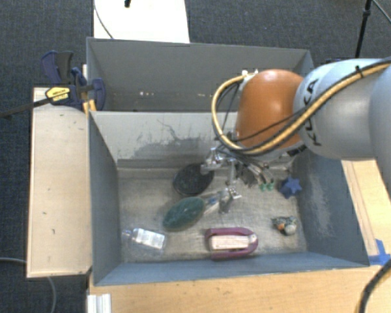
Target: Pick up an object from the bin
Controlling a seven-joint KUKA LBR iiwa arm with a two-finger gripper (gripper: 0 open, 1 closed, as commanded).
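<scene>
My gripper [228,198] hangs low over the middle of the bin, under the arm's orange cover. Its tip is just right of a dark green oval thing [182,213] lying on the floor. A black round thing [190,179] sits to the gripper's left, a little farther back. A maroon flat case with a pale label [231,241] lies in front of the gripper near the front wall. I see nothing held in the gripper.
A blue jagged piece [290,188] and a tiny green bit [267,186] lie to the right under the arm. A small round multicoloured thing [285,225] rests at front right. A clear plastic piece [143,238] lies in the front left corner.
</scene>
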